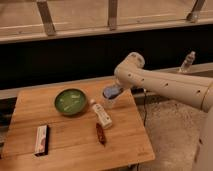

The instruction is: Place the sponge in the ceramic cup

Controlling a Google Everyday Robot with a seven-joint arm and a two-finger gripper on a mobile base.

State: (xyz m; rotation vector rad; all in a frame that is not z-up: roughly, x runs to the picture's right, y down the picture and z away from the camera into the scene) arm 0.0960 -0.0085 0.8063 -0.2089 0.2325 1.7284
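my pincer (pixel 115 91): over the far right part of the table (pixel 125 146), closed tight on the sponge (pixel 111 93)
sponge: in my grip, just above the ceramic cup (pixel 109 104); I cannot tell whether it touches the rim
ceramic cup: upright, directly under my pincer
white bottle (pixel 101 114): lying just near-left of the cup
green bowl (pixel 70 101): further left
dark red object (pixel 100 133): nearer than the bottle
red-and-white box (pixel 41 139): near left corner

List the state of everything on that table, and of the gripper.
gripper: shut on the sponge, over the ceramic cup.
sponge: held in the air, not yet in the ceramic cup.
ceramic cup: upright, right under the sponge.
green bowl: upright, looks empty.
white bottle: lying on its side.
dark red object: lying flat.
red-and-white box: lying flat.
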